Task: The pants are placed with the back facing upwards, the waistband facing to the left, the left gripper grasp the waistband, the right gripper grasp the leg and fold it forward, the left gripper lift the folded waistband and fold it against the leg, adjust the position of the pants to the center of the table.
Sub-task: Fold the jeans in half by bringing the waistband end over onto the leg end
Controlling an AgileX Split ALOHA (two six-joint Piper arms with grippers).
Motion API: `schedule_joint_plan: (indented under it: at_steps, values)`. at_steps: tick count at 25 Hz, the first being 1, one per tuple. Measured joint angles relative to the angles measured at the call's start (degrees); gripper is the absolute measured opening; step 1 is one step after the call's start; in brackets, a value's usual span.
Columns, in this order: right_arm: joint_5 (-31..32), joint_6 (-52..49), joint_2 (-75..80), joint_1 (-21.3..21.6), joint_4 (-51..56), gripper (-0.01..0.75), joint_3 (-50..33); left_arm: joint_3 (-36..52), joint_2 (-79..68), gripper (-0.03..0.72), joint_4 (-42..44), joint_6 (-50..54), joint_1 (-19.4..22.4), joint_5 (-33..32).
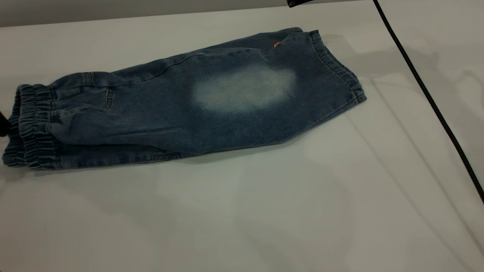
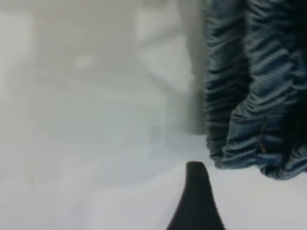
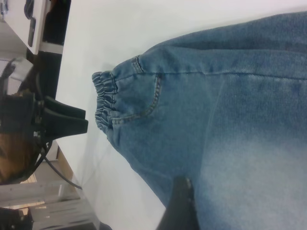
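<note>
Here the left gripper (image 3: 72,120) sits just off the ruffled waistband (image 1: 32,126), jaws nearly closed and empty. The right gripper's opening cannot be judged. Pants (image 1: 181,102) lie folded lengthwise on the smooth table (image 1: 242,211), the faded-oval leg (image 1: 245,90) uppermost.

A: Where've we got room? The table (image 1: 242,219) in front of the pants (image 1: 181,109) is bare all the way across, same for the strip behind them.

B: Yep. Right side, a black cable (image 1: 427,94) cuts diagonally across. Left gripper (image 3: 64,120) sits just off the waistband (image 1: 32,128), a sliver of table between.
</note>
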State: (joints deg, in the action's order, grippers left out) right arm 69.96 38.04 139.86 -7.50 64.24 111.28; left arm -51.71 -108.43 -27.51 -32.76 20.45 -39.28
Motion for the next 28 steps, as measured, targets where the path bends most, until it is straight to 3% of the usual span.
schedule_joint_plan:
  at_steps: [7,15,28]
  values:
    - [0.0,0.0,0.1,0.0,0.4,0.531,0.0,0.0,0.1,0.512,-1.4,-2.4,-0.1,-2.0]
    - [0.0,0.0,0.1,0.0,0.5,0.531,0.0,0.0,-0.4,0.673,-15.3,-13.7,-0.7,3.7]
    - [0.0,0.0,0.1,0.0,0.6,0.531,0.0,0.0,-7.1,0.658,-23.7,-18.1,-1.2,7.0]
